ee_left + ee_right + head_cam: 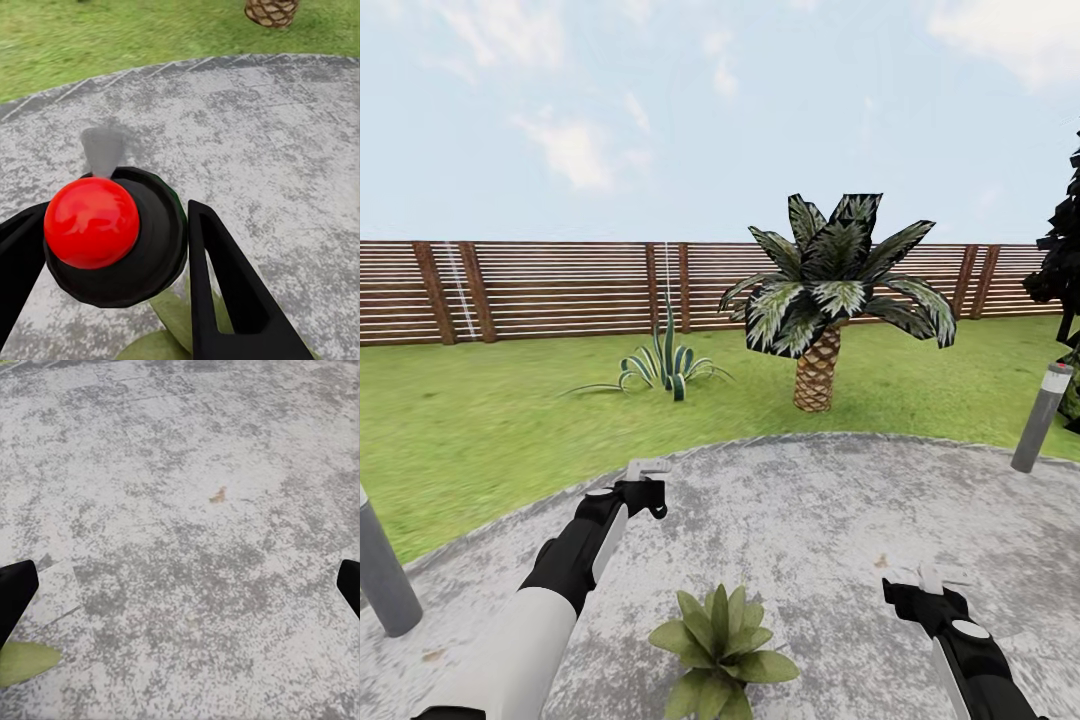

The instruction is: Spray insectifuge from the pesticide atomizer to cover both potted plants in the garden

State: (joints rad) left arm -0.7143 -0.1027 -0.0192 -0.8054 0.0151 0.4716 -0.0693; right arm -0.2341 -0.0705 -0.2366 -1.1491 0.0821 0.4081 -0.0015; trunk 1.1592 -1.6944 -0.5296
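Note:
My left gripper (116,214) is shut on the pesticide atomizer (112,232). Its dark nozzle head with the red dot sits between the two black fingers, and a faint grey smudge shows just beyond it. In the head view the left gripper (645,482) holds the black atomizer (648,466) over the patio, up and left of one potted plant (718,648) with broad light-green leaves. Those leaves (176,315) show under the atomizer. My right gripper (930,582) hangs open to the plant's right, over bare paving (184,577), with a leaf tip (22,660) at the edge.
The round grey patio (810,500) is ringed by lawn. A palm (820,300) and a spiky striped plant (665,365) stand on the grass before the slatted fence (560,290). Grey bollard lamps stand at right (1042,415) and left (380,570). A dark bush (1065,270) is at the right edge.

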